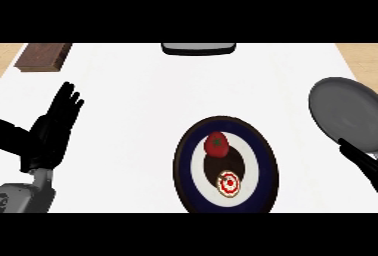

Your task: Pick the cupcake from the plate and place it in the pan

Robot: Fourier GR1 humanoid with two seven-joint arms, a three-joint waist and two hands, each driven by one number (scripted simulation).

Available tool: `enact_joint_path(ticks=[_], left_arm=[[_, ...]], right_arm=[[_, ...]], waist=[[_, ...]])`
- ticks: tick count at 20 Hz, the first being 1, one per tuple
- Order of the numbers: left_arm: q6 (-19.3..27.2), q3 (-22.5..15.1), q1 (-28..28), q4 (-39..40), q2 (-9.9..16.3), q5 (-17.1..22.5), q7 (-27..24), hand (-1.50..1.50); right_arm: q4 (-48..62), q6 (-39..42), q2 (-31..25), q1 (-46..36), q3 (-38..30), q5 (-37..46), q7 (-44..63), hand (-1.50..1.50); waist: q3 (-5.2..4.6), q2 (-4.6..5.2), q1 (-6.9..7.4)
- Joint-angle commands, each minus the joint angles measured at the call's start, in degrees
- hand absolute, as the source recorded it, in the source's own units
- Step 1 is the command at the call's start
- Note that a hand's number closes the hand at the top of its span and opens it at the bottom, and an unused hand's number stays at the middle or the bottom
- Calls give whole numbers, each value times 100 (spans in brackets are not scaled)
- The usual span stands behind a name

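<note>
A cupcake (pixel 229 184) with white and red swirled icing sits on the near part of a plate (pixel 183 165) that has a dark blue rim and a white ring. A red tomato (pixel 216 144) lies on the same plate, just behind the cupcake. The grey pan (pixel 345 112) is at the right edge of the counter. My right hand (pixel 360 161) shows at the lower right, fingers straight, just below the pan's near rim and well to the right of the plate. My left hand (pixel 53 127) rests open at the left, fingers up, far from the plate.
A brown wooden block (pixel 43 56) lies at the far left corner. A dark grey object (pixel 198 48) sits at the counter's far edge, in the middle. White counter top spreads between the left hand and the plate.
</note>
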Motion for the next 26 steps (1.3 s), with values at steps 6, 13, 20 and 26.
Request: enact_joint_path(ticks=[6, 13, 20, 26], left_arm=[[-59, -108, -413, 124, -114, -205, 79, 0], [-196, -122, -167, 72, -186, -161, 38, 0], [-220, 20, -261, 313, -315, -271, -27, 0], [-258, 38, -64, 111, -328, -254, -12, 0]], right_arm=[[-408, 1735, -851, -1462, 458, 555, 2637, -150], [-26, 3194, -665, -2087, 1757, -116, 3921, -150], [302, 4028, 442, -3353, 2813, -14, 5394, -150], [629, 4468, 310, -3738, 3068, 234, 5755, -150]], waist=[[-5, 66, 252], [-4, 63, 300], [4, 41, 195], [-3, 26, 176]])
